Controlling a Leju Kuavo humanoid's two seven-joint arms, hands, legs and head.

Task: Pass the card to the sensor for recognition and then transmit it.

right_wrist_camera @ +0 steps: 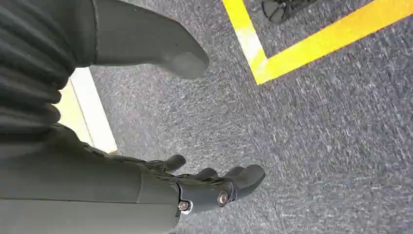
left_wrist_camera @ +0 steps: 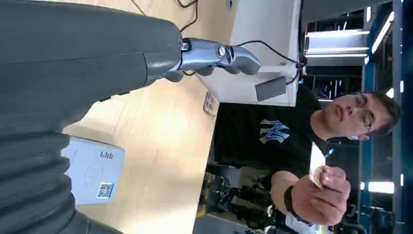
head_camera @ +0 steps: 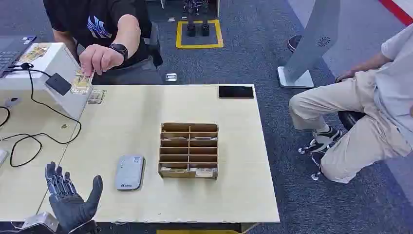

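Note:
Beyond the table's far left corner a person's hand pinches a card; the left wrist view shows the same card raised in front of the person. A second card lies flat on the table below it. The flat grey-white sensor with a QR label lies near the table's front edge. My left hand hovers just left of the sensor, fingers spread and holding nothing. My right hand hangs over grey carpet, thumb apart from the fingers, holding nothing.
A cardboard divider box with several slots stands right of the sensor. A black phone lies at the far edge. On the left are a white box with a black pad and trailing cables. A seated person is at the right.

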